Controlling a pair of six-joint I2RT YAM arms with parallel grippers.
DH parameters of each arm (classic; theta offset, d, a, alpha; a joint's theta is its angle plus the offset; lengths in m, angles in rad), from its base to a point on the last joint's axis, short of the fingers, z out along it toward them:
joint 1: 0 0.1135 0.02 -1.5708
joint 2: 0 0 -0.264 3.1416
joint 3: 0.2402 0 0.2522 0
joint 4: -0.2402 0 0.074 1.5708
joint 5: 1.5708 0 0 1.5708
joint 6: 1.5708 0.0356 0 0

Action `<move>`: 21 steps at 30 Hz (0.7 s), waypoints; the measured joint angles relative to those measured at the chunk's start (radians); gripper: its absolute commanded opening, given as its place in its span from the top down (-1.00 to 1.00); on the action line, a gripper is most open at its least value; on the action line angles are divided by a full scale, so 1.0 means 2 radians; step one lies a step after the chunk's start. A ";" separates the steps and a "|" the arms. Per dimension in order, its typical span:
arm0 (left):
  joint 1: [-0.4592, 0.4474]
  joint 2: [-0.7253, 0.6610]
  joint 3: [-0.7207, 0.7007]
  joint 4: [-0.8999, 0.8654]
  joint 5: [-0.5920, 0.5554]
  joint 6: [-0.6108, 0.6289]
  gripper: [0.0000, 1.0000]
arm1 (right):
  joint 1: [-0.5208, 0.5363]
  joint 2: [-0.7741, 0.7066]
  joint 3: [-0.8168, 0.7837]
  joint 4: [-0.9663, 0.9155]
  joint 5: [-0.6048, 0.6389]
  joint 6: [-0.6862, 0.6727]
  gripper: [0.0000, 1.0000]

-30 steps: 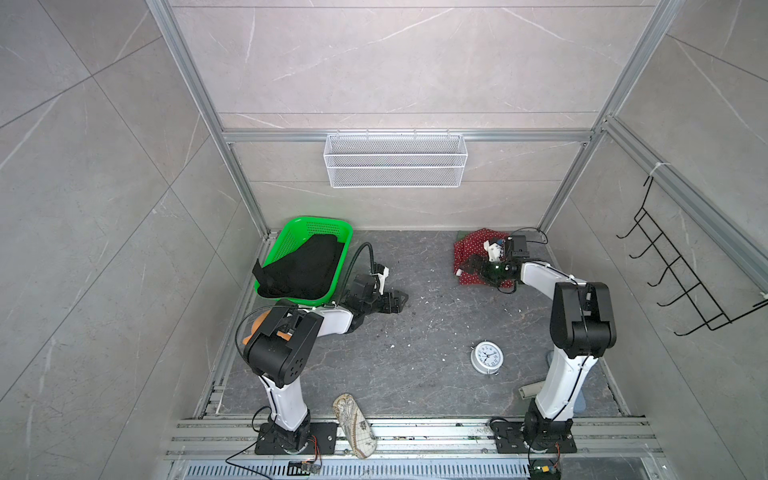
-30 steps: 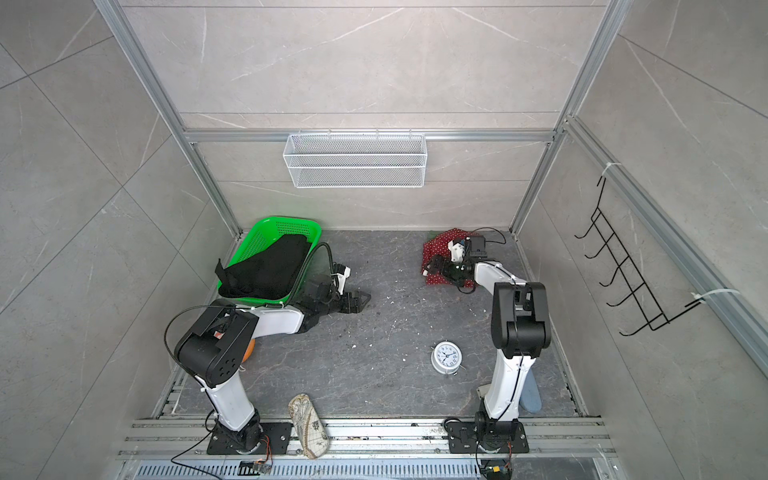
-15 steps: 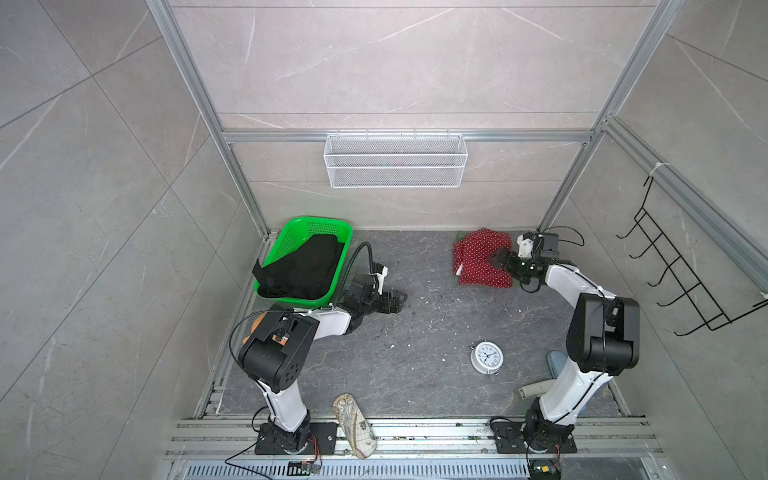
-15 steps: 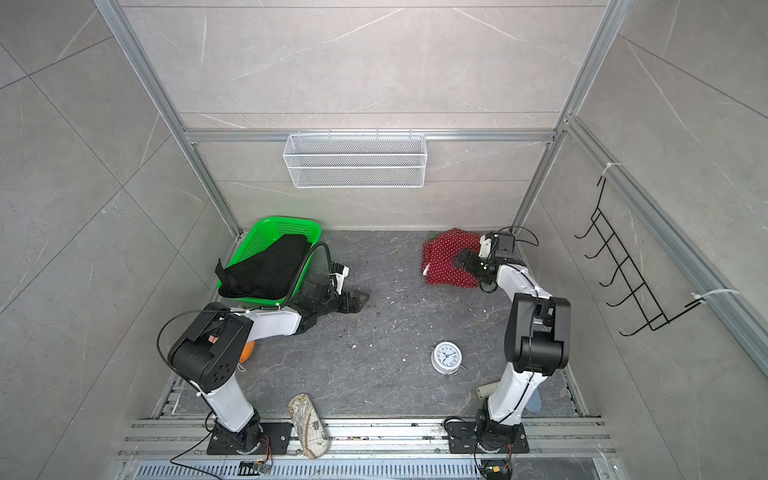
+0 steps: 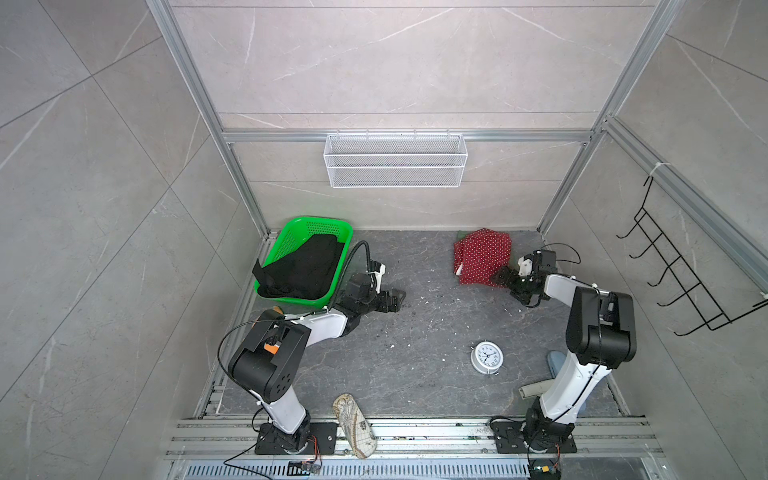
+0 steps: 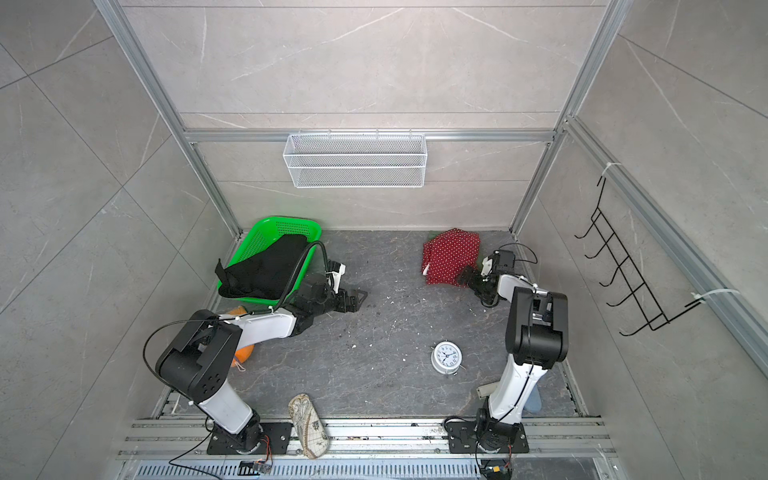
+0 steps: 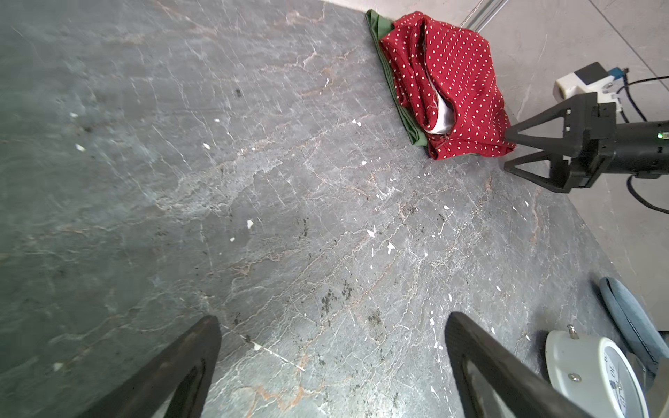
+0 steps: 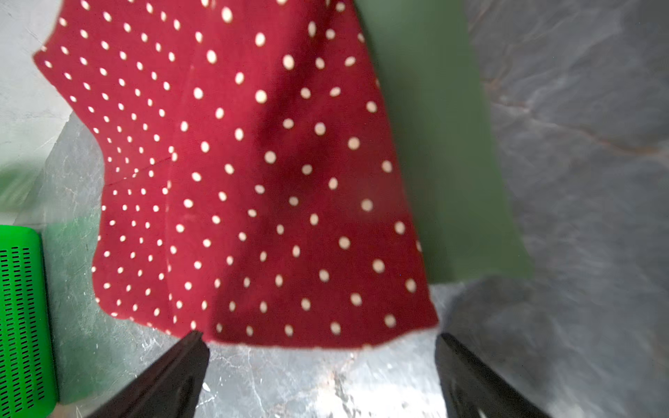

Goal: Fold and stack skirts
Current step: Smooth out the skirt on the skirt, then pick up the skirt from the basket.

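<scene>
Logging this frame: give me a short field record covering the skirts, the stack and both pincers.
red dotted skirt: folded, lying on the dark green skirt, near the back wall
black skirt: unfolded, in the green basket
stack: two of three skirts
left pincer: open, empty, low over bare surface beside the basket
right pincer: open, empty, at the red skirt's edge; contact unclear
other: alarm clock

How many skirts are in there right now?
3. The red polka-dot skirt lies at the back right, on the dark green skirt, which is mostly covered; the black skirt sits in the green basket. More may hide underneath.
</scene>
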 measured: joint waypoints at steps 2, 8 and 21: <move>0.000 -0.012 0.000 -0.010 -0.011 0.007 -0.99 | 0.001 -0.030 -0.009 -0.001 0.007 0.000 -0.99; 0.000 -0.068 0.008 -0.060 -0.077 0.032 -1.00 | 0.027 -0.121 -0.015 -0.003 0.056 -0.013 -0.99; 0.093 -0.156 0.057 -0.200 -0.245 0.063 -1.00 | 0.119 -0.160 -0.017 -0.091 0.332 0.031 -1.00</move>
